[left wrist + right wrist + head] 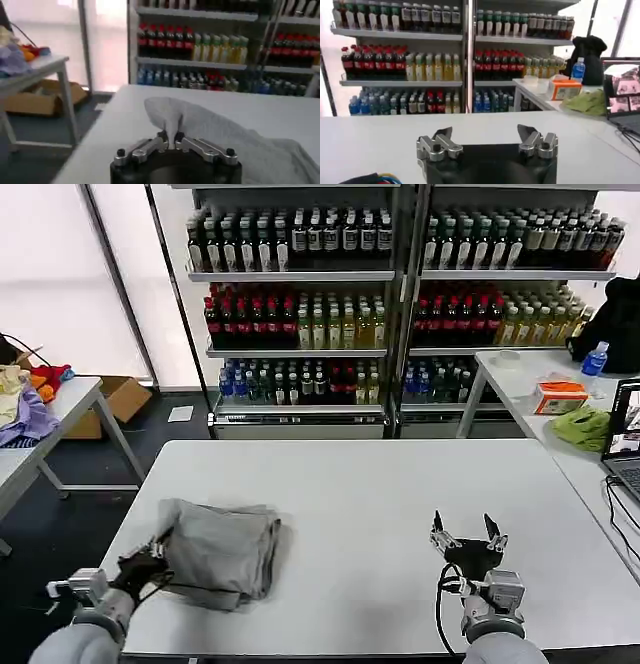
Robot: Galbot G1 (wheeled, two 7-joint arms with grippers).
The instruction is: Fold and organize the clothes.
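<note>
The left gripper (150, 562) is closed on an edge of the shirt (222, 549), folded on the table's (380, 484) left side, and should pull gently and low, while the right gripper (467, 536) waits open.

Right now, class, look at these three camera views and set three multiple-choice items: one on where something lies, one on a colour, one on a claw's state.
1. Where on the white table does the shirt lie?
A. the robot's left side
B. the robot's right side
C. the far edge

2. What colour is the shirt?
A. lime green
B. light grey
C. orange

3. What is the left claw doing?
A. hanging open above the table
B. pinching a fold of the shirt
C. holding a bottle

Answers: 1 A, it lies near the left arm; 2 B, the fabric is pale grey; 3 B, cloth rises between its closed fingers, while the right claw is open.
</note>
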